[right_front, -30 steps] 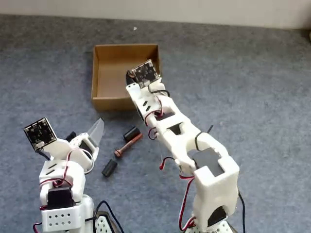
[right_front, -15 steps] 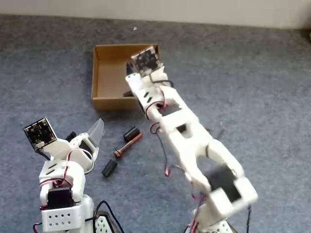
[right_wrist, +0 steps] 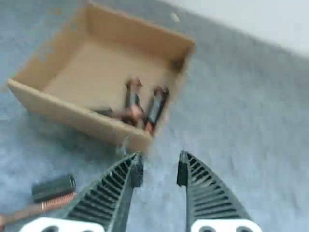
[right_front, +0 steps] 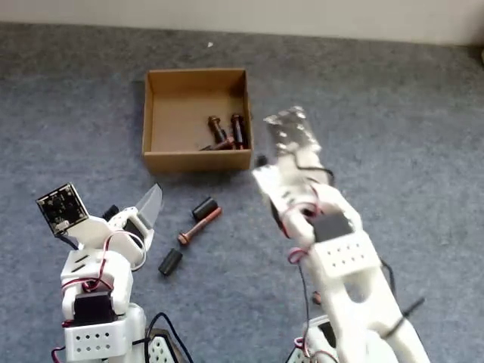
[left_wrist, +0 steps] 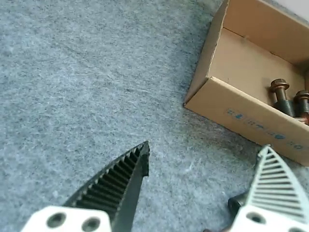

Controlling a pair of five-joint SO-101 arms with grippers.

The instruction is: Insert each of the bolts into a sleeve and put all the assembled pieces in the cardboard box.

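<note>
Ahead of the right tool, just past its tips, we list the cardboard box. It holds at least two assembled pieces, lying side by side in the corner nearest that tool. Right tool: jaws a little apart, nothing between them. Left tool: jaws spread wide, empty, with the box ahead of it and off to one side.

Loose on the bench, between the two tools and nearer the left one:
- one bolt, copper-coloured;
- one sleeve, just beside the bolt's threaded end;
- a second sleeve, apart from these and back behind the left tool's tips.

Handling, as we judge it: bolt and sleeves are small, rigid and light, and nothing here should crush. Both are round and will likely roll or skid if nudged from one side. We would take the bolt across the shank close under the head, leaving the threaded end free. We would take a sleeve across its smooth outer wall at mid-length, keeping the bore open.

Change noted: a second ago the right arm reached over the box, its wrist covering the contents. It has since drawn back, and its tool now sits outside the box's near corner. Left tool, loose bolt and both sleeves lie as before.
</note>
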